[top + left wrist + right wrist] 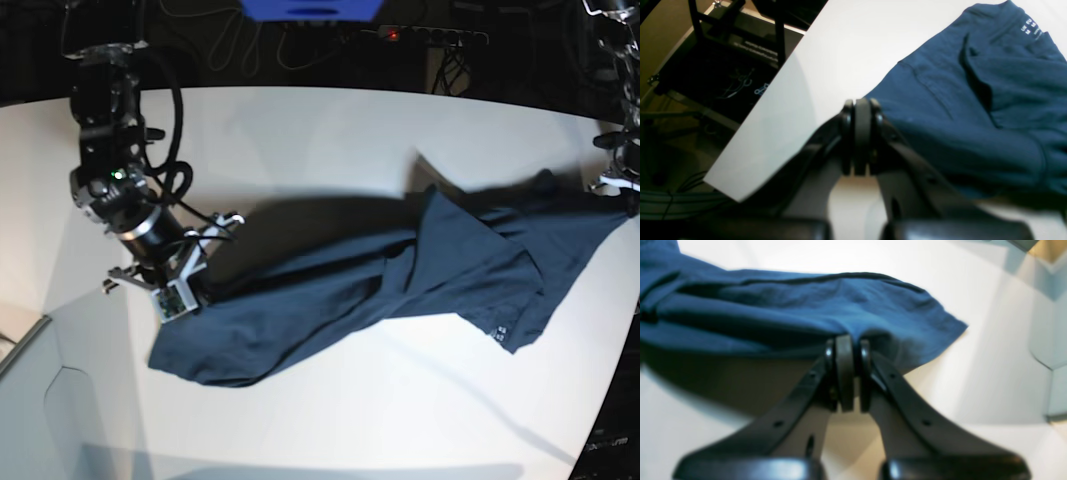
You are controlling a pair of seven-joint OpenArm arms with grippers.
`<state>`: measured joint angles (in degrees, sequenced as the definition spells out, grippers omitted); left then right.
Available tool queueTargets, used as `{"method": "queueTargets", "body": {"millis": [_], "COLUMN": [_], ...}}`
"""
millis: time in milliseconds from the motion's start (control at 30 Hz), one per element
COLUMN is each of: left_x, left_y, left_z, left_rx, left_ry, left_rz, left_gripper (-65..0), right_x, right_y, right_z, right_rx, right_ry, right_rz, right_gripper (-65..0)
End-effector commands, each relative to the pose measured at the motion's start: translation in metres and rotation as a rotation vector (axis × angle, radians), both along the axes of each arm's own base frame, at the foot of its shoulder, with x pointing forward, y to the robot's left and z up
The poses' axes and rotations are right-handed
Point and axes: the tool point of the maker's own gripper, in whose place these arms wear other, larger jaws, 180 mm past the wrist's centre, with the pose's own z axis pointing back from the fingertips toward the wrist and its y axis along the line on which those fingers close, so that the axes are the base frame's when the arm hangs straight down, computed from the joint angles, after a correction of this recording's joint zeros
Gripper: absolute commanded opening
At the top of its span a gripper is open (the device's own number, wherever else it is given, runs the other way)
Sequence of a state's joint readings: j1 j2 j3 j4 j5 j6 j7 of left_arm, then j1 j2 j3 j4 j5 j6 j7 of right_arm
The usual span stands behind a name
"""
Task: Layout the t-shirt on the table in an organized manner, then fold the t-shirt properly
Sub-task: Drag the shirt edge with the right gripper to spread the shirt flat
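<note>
The dark navy t-shirt (400, 280) is stretched across the white table (300, 130) between my two grippers, partly raised, with a shadow under it. Its small white label (497, 335) lies at the near right and also shows in the left wrist view (1030, 28). My right gripper (195, 285) is at the left of the base view, and in its wrist view the gripper (848, 340) is shut on a bunched edge of the shirt (806, 306). My left gripper (628, 195) is at the far right table edge. In its wrist view the gripper (862, 103) is shut at the shirt's edge (957, 116).
The table's straight edge (750, 116) runs close to my left gripper, with a black frame and cables (723, 66) below it. A power strip and cables (430, 35) lie behind the table. A pale grey panel (60, 400) stands at the near left corner.
</note>
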<state>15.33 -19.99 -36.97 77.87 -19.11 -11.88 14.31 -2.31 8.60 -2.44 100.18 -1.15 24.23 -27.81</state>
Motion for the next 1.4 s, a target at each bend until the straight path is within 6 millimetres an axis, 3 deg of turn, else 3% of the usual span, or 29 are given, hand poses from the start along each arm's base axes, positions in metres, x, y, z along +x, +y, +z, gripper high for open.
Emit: {"method": "queueTargets", "body": {"millis": [0,100,333,467,667,800,900,1067,1200,1367], "left_x": [0.007,0.002,0.003,0.003,0.003,0.003,0.003,0.003,0.002,0.002], "left_y": [0.010,0.020,0.021,0.020,0.019,0.019,0.018,0.018,0.019,0.018], "left_z": [0.021,0.026,0.028,0.027,0.026,0.026,0.025,0.025,0.024,0.022], "left_rx": [0.040,0.049,0.050,0.048,0.050,0.052,0.050,0.045,0.043,0.038], "left_ry": [-0.056,-0.066,-0.070,-0.068,-0.062,-0.061,-0.061,-0.061,-0.059,-0.059], "left_rz": [0.001,0.030,0.033,0.030,0.025,0.025,0.025,0.027,0.029,0.031], "left_gripper": [-64.9,-64.9,-64.9,-64.9,-64.9,-64.9,-64.9,-64.9,-64.9,-64.9], "right_x": [0.008,0.006,0.003,0.033,0.075,0.093,0.106,0.116,0.114,0.113], "right_y": [-0.002,-0.011,-0.033,-0.036,-0.012,0.002,0.007,-0.003,-0.014,-0.025], "right_z": [0.025,0.026,0.013,0.002,-0.060,-0.086,-0.083,-0.066,-0.058,-0.052], "right_rx": [0.002,-0.048,-0.135,-0.111,-0.137,-0.209,-0.201,-0.147,-0.107,-0.049], "right_ry": [-0.075,-0.051,0.015,0.044,0.244,0.351,0.364,0.321,0.288,0.268], "right_rz": [0.010,0.003,-0.004,-0.032,0.035,0.093,0.087,0.036,-0.007,-0.063], "right_gripper": [-65.0,-65.0,-65.0,-65.0,-65.0,-65.0,-65.0,-62.7,-55.6,-39.9]}}
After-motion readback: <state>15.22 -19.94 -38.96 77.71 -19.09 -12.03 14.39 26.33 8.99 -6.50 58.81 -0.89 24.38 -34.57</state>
